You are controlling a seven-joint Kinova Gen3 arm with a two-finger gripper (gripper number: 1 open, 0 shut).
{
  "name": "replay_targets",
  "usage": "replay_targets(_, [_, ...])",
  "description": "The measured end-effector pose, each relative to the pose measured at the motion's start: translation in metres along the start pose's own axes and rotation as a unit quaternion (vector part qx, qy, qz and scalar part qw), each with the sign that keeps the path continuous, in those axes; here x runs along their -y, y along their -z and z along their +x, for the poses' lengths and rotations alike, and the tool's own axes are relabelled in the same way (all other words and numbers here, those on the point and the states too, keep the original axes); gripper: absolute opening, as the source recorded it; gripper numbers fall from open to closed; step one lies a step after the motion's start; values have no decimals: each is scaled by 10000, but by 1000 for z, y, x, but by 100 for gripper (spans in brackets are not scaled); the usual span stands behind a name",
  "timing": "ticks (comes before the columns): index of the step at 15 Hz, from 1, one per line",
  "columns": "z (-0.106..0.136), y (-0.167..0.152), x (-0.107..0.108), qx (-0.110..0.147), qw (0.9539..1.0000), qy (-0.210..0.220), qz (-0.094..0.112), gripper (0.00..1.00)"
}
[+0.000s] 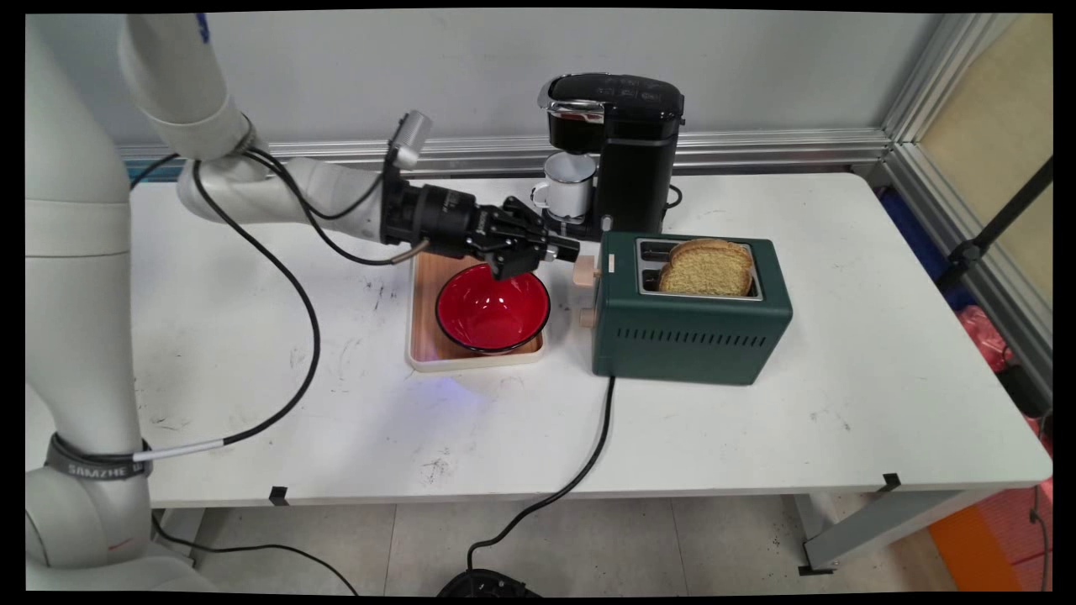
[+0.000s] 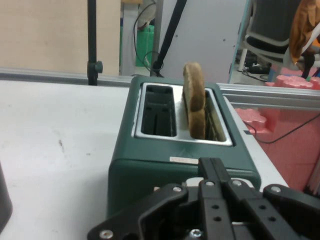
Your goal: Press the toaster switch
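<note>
My black gripper point(image 1: 565, 249) reaches out level to the right, its fingers shut with nothing between them. Its tip is just above the beige lever point(image 1: 585, 270) on the left end of the green toaster point(image 1: 689, 328); whether they touch I cannot tell. One slice of bread point(image 1: 706, 267) stands up out of the toaster's near slot, and the far slot is empty. In the hand view the gripper point(image 2: 215, 164) points at the toaster point(image 2: 150, 170), with the bread point(image 2: 194, 100) in the right slot. A red bowl point(image 1: 492, 309) on a wooden tray point(image 1: 424, 290) lies under the gripper.
A black coffee machine point(image 1: 626, 151) with a white mug point(image 1: 567, 185) under its spout stands behind the toaster. The toaster's black cord point(image 1: 588, 454) runs over the table's front edge. A second beige knob point(image 1: 586, 318) sits lower on the toaster's end.
</note>
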Motion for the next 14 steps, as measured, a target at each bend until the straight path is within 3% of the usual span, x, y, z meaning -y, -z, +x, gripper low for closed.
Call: replay_targets(14, [-33,-27,4,303,9995,71,34,0])
